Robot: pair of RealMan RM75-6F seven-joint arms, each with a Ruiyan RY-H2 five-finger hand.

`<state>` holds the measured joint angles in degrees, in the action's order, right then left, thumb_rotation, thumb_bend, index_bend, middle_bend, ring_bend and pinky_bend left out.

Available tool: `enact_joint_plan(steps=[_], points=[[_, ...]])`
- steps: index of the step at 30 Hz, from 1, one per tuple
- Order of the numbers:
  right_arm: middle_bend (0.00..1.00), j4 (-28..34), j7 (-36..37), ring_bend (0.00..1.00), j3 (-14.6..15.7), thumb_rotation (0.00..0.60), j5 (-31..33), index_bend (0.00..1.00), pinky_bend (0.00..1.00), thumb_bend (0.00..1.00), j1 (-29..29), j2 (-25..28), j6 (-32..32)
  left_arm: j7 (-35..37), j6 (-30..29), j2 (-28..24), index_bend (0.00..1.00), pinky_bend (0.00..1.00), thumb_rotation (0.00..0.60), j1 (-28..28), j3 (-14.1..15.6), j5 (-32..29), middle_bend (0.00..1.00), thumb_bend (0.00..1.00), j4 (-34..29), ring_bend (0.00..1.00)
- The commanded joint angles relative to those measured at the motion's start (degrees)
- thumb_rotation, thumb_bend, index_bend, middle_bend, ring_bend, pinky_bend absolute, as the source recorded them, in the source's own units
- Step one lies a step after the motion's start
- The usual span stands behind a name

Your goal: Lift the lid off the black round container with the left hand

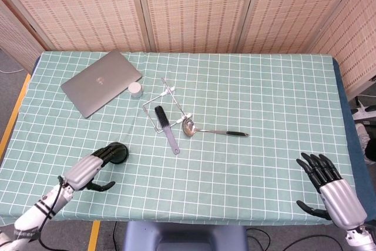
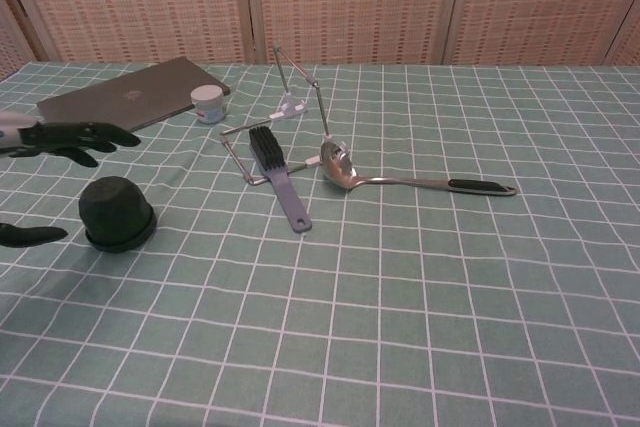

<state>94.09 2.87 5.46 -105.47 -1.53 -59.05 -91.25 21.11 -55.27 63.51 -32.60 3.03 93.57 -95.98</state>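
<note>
Left hand [image 1: 94, 167] is over the near-left part of the table [image 1: 264, 86], fingers spread and extended, holding nothing; its fingertips [image 1: 110, 151] reach above the black round container [image 2: 117, 213], thumb apart on the near side (chest view shows the fingers floating above the container, not touching it). Container sits upright on the green checked cloth, lid [image 2: 113, 201] on, well clear of the other items. Right hand [image 1: 329, 189] is at the near-right table edge, fingers spread, holding nothing, seen in head view only. Behind the container at the far left: closed grey laptop [image 1: 101, 82], with a small white jar [image 1: 136, 90] just beside its right corner. Mid-table cluster: wire stand [image 2: 290, 107], black brush [image 2: 277, 179] with grey handle lying across the stand's base, and a metal ladle [image 2: 400, 180] with black handle tip, bowl next to the stand, handle pointing right. Whether the ladle bowl touches the wire frame, can't tell. Woven screen panels [image 1: 194, 7] behind the table.
</note>
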Motion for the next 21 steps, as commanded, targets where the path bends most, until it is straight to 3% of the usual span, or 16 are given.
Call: enact_joint_plan(steps=[1, 5, 12, 21], points=[[0.0, 0.4, -0.1, 0.0, 0.2, 0.6, 0.2, 0.0, 0.0, 0.11, -0.3, 0.3, 0.8, -3.2, 16.3, -3.2, 0.0, 0.1, 0.6, -12.1, -6.0, -8.5, 0.0, 0.31, -4.2, 0.0], [0.0, 0.4, 0.7, 0.0, 0.3, 0.6, 0.2, 0.0, 0.0, 0.11, -0.5, 0.7, 0.8, -16.1, 23.4, -0.1, 0.0, 0.07, 0.6, -16.9, -6.3, -15.3, 0.0, 0.31, -0.9, 0.0], [0.0, 0.3, 1.3, 0.0, 0.2, 0.6, 1.0, 0.0, 0.0, 0.11, -0.9, 1.0, 1.7, -30.5, 25.2, 4.1, 0.0, 0.06, 0.6, -20.8, -4.9, -27.4, 0.0, 0.3, 2.3, 0.0], [0.0, -0.2, 1.5, 0.0, 0.2, 0.6, 0.9, 0.0, 0.0, 0.11, -1.4, 0.6, 2.3, -44.7, 25.8, 6.9, 0.0, 0.05, 0.6, -26.5, 1.2, -41.0, 0.0, 0.3, 5.3, 0.0]])
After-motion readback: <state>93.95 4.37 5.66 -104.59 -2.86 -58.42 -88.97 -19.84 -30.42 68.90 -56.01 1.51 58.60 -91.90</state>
